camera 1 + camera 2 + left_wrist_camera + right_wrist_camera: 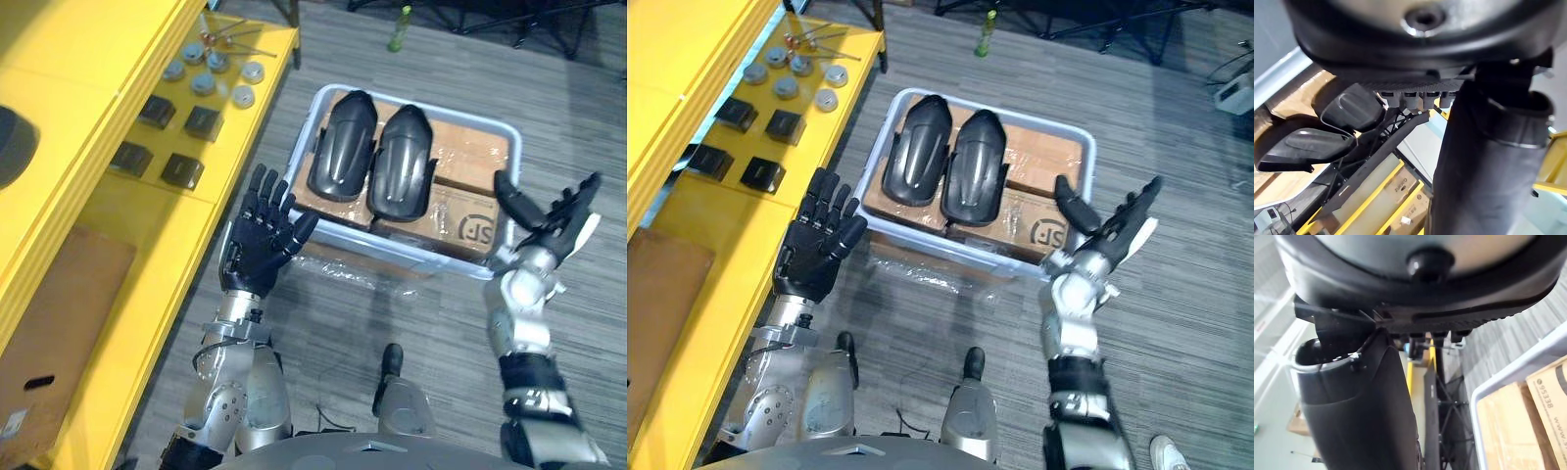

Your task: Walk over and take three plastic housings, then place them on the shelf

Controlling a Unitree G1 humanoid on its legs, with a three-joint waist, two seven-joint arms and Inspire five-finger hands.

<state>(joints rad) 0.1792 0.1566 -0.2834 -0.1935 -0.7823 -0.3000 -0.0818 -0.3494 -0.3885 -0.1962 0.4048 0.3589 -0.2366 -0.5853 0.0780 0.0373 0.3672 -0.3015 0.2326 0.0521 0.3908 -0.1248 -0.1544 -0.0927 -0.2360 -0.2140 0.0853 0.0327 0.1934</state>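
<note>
Two plastic housings [341, 147] lie in the crate [513, 157]; you're at pick-up. Your left hand [257, 250] and right hand [545, 233] hover empty, fingers [272, 196] spread, so lower the right hand onto one

Logged left robot hand [1488, 161] close up, thumb jutting out. Beyond, noted two black plastic housings [1349, 105] side by side on brown cardboard [1322, 83], within pale bin rim [1278, 73].

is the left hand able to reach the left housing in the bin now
Probably yes: the left hand hovers open beside the bin, and the left housing lies uncovered on top.
</note>
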